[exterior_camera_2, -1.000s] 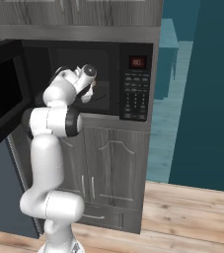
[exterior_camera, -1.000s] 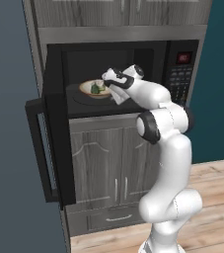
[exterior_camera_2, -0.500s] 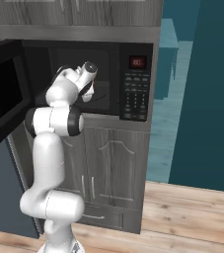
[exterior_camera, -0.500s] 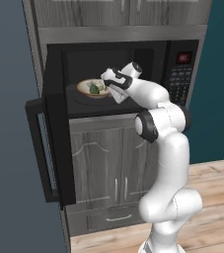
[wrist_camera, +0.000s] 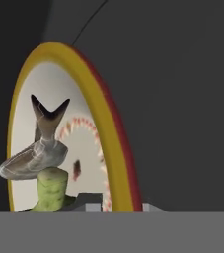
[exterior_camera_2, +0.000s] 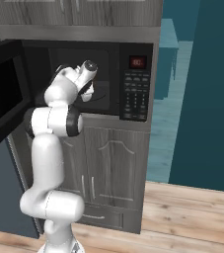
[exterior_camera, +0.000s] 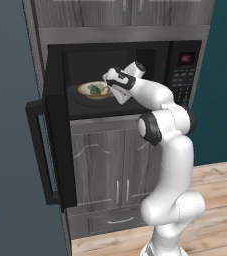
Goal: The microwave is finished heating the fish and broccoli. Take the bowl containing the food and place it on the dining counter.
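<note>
The microwave (exterior_camera: 185, 75) stands open, its door (exterior_camera: 55, 150) swung out to the left. Inside, on the turntable, sits the bowl (exterior_camera: 83, 86) with a tan-orange rim, holding the pale fish (exterior_camera: 91, 90) and green broccoli (exterior_camera: 99, 89). My gripper (exterior_camera: 113, 86) reaches into the cavity at the bowl's right rim. In the hand view the rim (wrist_camera: 98, 113) runs down between my fingertips, one on each side and close against it, so the gripper (wrist_camera: 121, 207) looks shut on the bowl. The fish (wrist_camera: 34, 160) lies above the broccoli (wrist_camera: 52, 190).
The button panel with its red display (exterior_camera_2: 135, 84) is to the right of the cavity. Grey cabinet doors (exterior_camera: 105, 165) and a drawer lie below the microwave. The open door and its bar handle (exterior_camera: 40, 150) jut out at the left. Wooden floor (exterior_camera_2: 182, 217) lies beyond.
My hand has stayed nearly in place at the bowl's right rim. The bowl stays on the turntable.
</note>
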